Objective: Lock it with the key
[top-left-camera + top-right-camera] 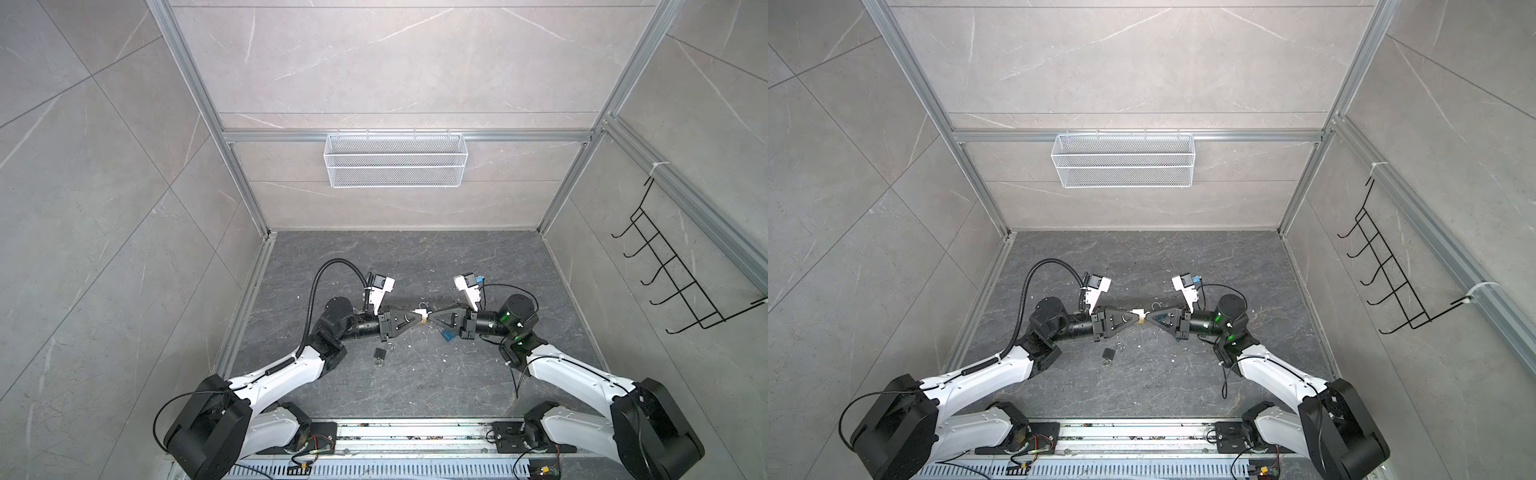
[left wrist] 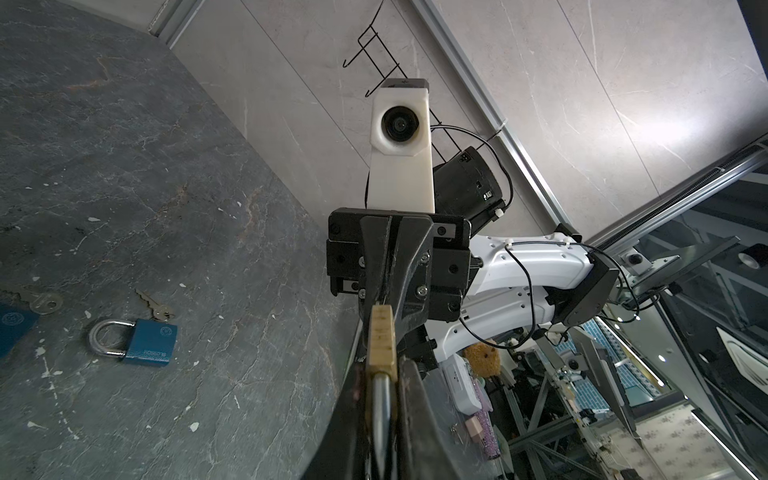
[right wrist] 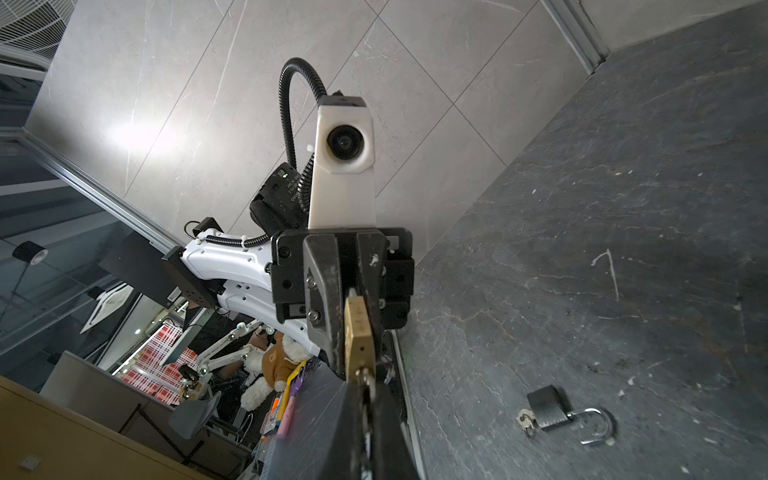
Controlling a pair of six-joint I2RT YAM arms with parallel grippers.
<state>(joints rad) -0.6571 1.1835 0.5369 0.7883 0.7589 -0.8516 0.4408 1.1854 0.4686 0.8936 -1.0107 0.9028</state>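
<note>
Mid-air, left gripper (image 2: 382,376) clamps brass padlock (image 3: 358,330), right gripper (image 3: 366,392) pinches inserted key (image 3: 365,375); twist w/o tilting, keep padlock braced.

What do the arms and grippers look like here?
Shells white, joints black; left gripper and right gripper black, triangular, each with a white camera mount. Ribbed black hose on the left arm; green light on the right arm.

Top views overhead, far; wrist views close, opposed, sharing brass padlock (image 2: 381,338).
</note>
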